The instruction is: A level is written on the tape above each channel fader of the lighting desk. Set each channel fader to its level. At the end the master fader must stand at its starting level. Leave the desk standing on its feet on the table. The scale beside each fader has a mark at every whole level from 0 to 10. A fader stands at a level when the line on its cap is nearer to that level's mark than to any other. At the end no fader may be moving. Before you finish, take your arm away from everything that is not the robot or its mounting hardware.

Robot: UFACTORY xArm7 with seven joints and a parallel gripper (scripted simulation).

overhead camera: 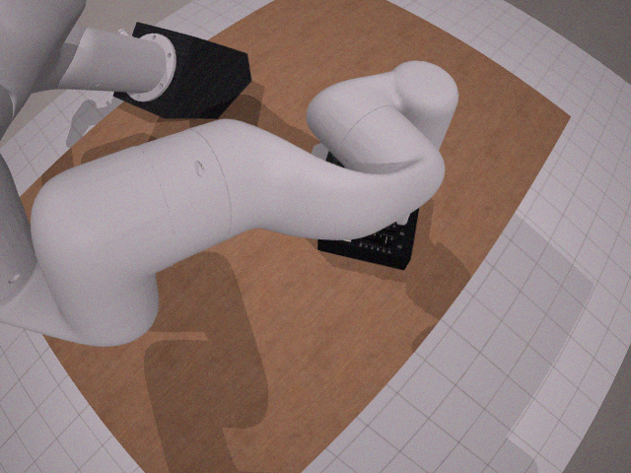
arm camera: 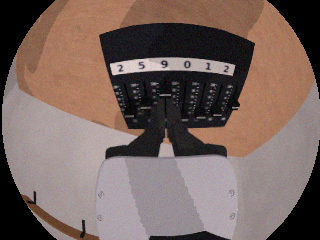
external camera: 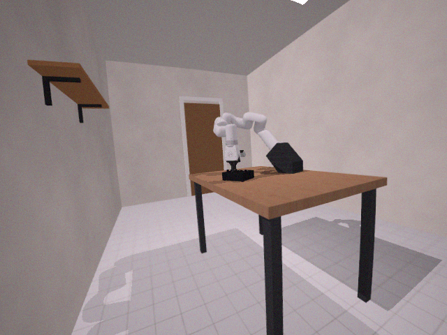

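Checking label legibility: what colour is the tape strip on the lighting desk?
The tape strip is white with dark digits; the wrist view shows it best.

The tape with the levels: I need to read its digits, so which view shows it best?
The wrist view: the tape faces the camera and reads 2 5 9 0 1 2. In the top view the arm hides it; in the exterior view the desk is too small.

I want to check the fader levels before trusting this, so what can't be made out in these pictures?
- Top view: the arm covers most of the lighting desk; the tape is hidden.
- Exterior view: the desk is too small to show faders or marks.
- Wrist view: the shut pincer leaves the fader cap below the 9 in view; the tape reads 2 5 9 0 1 2, but the scale marks are too blurred to read levels.
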